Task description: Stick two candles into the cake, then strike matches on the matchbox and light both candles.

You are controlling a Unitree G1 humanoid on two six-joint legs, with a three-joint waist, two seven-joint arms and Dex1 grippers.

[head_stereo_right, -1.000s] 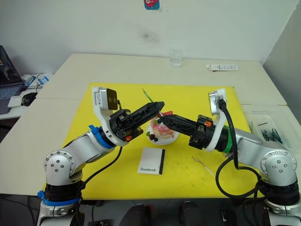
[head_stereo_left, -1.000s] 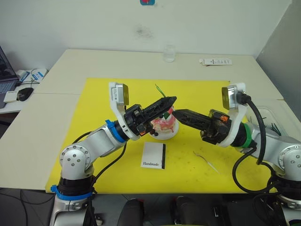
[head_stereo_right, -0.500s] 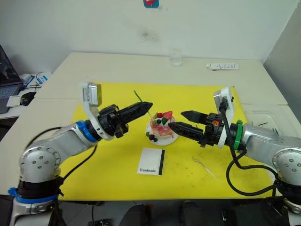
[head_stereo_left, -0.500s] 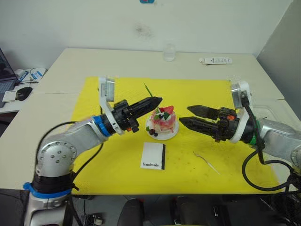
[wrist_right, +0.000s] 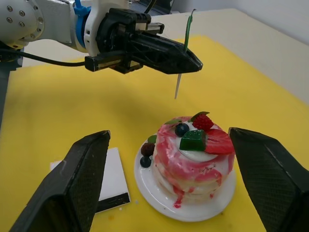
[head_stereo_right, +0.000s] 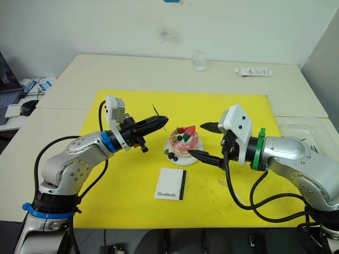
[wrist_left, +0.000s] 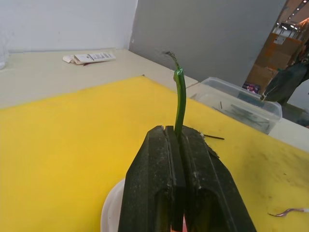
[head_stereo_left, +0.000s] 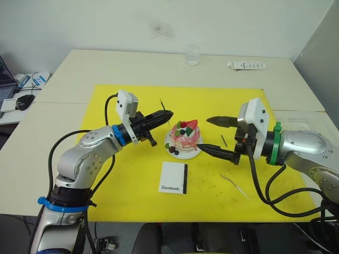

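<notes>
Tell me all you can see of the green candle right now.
The green candle is a very thin, long stick with a dark wick tip above and a pale whitish end below. It stands roughly upright, clamped mid-length in the shut left gripper, hanging in the air beside the cake, not touching it.

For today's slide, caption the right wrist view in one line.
Left end effector holds the green candle above the cake.

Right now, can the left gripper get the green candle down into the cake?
Probably yes. The left gripper holds the green candle beside and above the cake; the right gripper is open, its fingers flanking the cake, the top uncovered.
</notes>
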